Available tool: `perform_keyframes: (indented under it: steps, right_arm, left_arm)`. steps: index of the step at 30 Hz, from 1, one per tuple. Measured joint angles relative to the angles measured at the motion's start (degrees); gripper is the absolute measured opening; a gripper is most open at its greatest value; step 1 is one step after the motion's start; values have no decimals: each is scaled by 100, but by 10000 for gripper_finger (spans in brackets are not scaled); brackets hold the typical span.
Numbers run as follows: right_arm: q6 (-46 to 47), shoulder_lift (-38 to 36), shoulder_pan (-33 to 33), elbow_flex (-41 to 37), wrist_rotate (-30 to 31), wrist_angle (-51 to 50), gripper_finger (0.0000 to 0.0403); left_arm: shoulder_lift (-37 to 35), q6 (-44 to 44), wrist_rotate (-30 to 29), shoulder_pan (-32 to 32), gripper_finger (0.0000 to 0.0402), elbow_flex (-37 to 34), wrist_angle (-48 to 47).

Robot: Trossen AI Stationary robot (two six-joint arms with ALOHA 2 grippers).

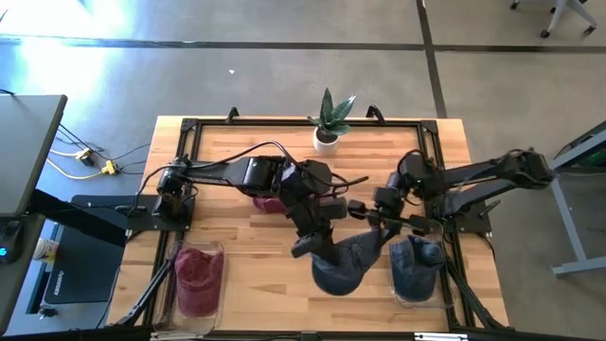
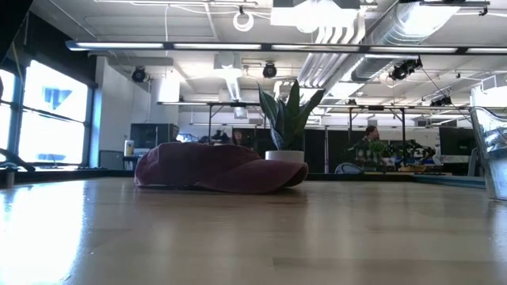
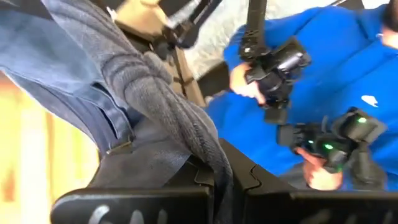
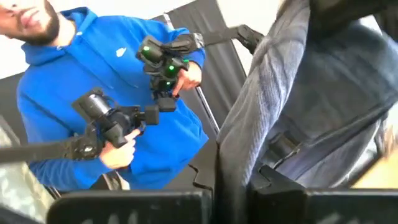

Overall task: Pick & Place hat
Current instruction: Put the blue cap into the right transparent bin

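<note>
Grey hat (image 1: 346, 263) held over the near-centre bench (image 1: 237, 284), pinched by both: left end effector (image 1: 317, 248) and right end effector (image 1: 386, 224) clamped on its ribbed edge. Soft, light, floppy cloth; it sags, so grip the thick band.

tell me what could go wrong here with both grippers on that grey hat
1. Both the left gripper and the right gripper look shut on the grey hat; if the arms pull apart, the fabric could stretch or slip from one grip.
2. The clear bin beside it already holds a dark hat, so this one may catch on the rim.
3. A person in a blue hoodie stands close to the table edge.
</note>
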Motion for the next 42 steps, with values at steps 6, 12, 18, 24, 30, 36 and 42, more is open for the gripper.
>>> perform_keyframes:
  steps: [6,12,18,24,30,36,42]
  right_arm:
    - [-42,-1312,188,0,464,-2637,4]
    - [333,-2639,521,0,1295,-4941,3]
    - [1302,-3542,1128,0,2076,-6197,3]
    - [2177,-4013,1922,0,2797,-7113,2]
    - [2447,-4045,2762,0,3449,-7889,2]
    - [2634,-4013,3614,-22,4332,-8254,1]
    - [3135,-3682,4498,-28,4860,-8078,1]
  left_arm:
    - [128,1018,-1097,0,0,10,160]
    - [691,1742,-1622,4,0,4,1375]
    - [1386,2009,-1663,62,0,2,3109]
    - [1944,2006,-1658,81,0,-3,4315]
    - [2362,2034,-1788,-2,0,-7,4905]
    - [2599,2286,-2009,-82,0,-7,5339]
    - [2882,2205,-1986,-86,0,-24,5862]
